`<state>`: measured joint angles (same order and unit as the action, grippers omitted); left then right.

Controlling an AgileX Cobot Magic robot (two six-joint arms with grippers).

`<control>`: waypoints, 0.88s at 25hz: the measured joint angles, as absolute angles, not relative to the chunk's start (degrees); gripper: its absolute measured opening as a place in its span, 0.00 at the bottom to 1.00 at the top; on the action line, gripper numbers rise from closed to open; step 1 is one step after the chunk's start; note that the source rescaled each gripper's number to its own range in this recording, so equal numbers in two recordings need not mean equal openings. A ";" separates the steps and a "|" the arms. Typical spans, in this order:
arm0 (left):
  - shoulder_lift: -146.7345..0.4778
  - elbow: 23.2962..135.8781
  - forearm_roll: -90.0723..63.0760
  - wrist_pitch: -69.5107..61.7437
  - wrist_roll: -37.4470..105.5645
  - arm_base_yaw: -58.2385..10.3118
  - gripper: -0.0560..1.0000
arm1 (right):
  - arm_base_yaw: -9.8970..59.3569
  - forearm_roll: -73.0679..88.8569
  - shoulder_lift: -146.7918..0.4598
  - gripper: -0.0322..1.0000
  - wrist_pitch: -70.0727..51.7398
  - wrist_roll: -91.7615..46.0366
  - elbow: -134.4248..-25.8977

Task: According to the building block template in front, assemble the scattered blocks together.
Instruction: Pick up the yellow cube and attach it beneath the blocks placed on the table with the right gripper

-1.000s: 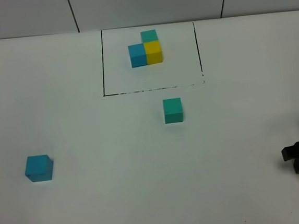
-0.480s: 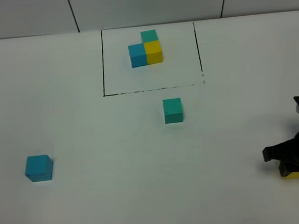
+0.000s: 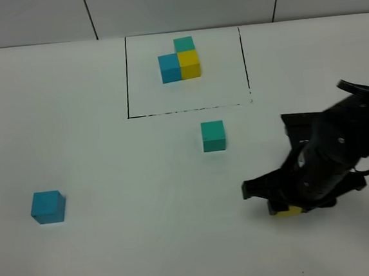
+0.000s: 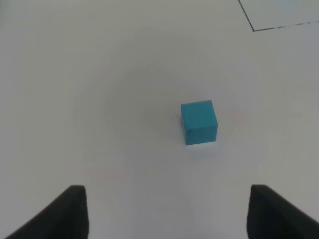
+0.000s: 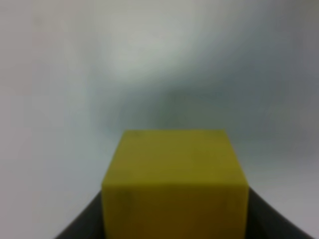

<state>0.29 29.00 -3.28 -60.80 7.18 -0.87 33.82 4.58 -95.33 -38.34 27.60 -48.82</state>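
Note:
The building block template (image 3: 179, 61) is a blue, yellow and teal L inside a thin black rectangle at the back. Of the scattered blocks, the teal one (image 3: 213, 136) sits just in front of that frame. The blue one (image 3: 48, 207) lies far left, and it also shows in the left wrist view (image 4: 199, 122). My left gripper (image 4: 174, 219) stands open some way short of it, with nothing between its fingers; it is outside the high view. My right gripper (image 3: 286, 205) is shut on the yellow block (image 3: 288, 210), which fills the space between its fingers (image 5: 174, 179).
The white table (image 3: 136, 245) ends at a tiled wall behind the black frame (image 3: 127, 85). The right arm's dark body (image 3: 341, 150) covers the table at right of centre.
The right arm has swept leftward from the table's right edge with the yellow block in its grip. The blue and teal blocks have not moved.

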 joint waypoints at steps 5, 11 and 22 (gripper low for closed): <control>0.29 29.00 -3.28 -60.80 7.18 -0.87 0.56 | 37.46 1.85 -105.35 0.05 -41.50 32.08 -62.14; 0.29 29.00 -3.28 -60.80 7.18 -0.87 0.56 | 39.17 -1.43 -116.36 0.05 -45.78 35.13 -74.03; 0.29 29.00 -3.28 -60.80 7.12 -0.87 0.56 | 39.60 -8.09 -121.37 0.05 -46.24 41.27 -78.58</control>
<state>0.29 29.00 -3.28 -60.80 7.12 -0.87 39.60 -8.09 -121.37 -46.24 41.27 -78.58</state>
